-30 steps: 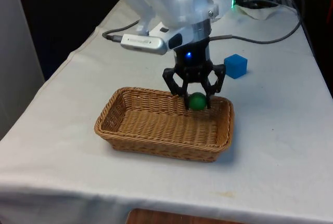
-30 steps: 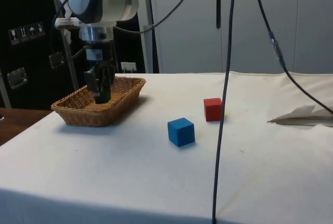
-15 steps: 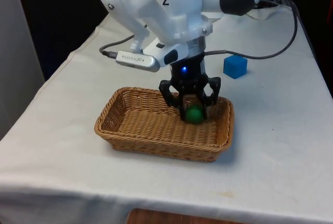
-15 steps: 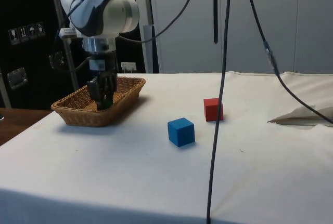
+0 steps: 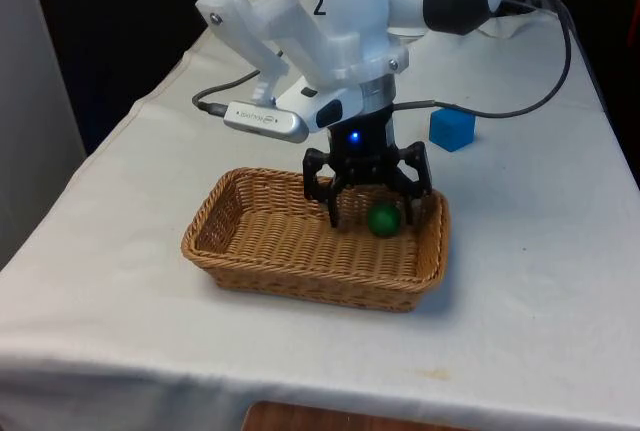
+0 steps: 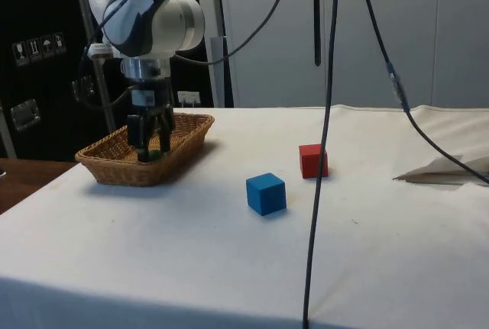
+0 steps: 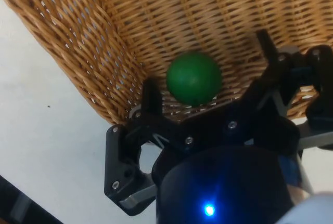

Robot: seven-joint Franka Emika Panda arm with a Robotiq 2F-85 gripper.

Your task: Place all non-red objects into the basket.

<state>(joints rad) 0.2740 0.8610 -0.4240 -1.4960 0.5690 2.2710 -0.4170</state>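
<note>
Because the black two-finger gripper (image 5: 371,213) stands with its jaws spread wide and low inside the rectangular woven wicker basket (image 5: 262,244), the small green ball (image 5: 384,220) sits free between the fingers — resting on the basket's floor rather than being carried. In the wrist view the green ball (image 7: 194,77) lies against the weave close to the basket's wall (image 7: 73,63), with a gap showing between it and each finger (image 7: 151,96), so the release looks complete; it lies at the basket's end nearer the blue cube. Judging by the low release, the ball was set down close to the bottom so that it would not bounce or roll out.

Outside the basket, the blue cube (image 6: 266,193) rests on the white-clothed surface (image 6: 229,253), well apart from the basket's rim (image 6: 141,172), and it is the non-red piece left to fetch. Just beyond it from the basket stands the red cube (image 6: 312,160) — that one should stay where it is. From the front view the blue cube (image 5: 452,127) lies behind the basket.
</note>
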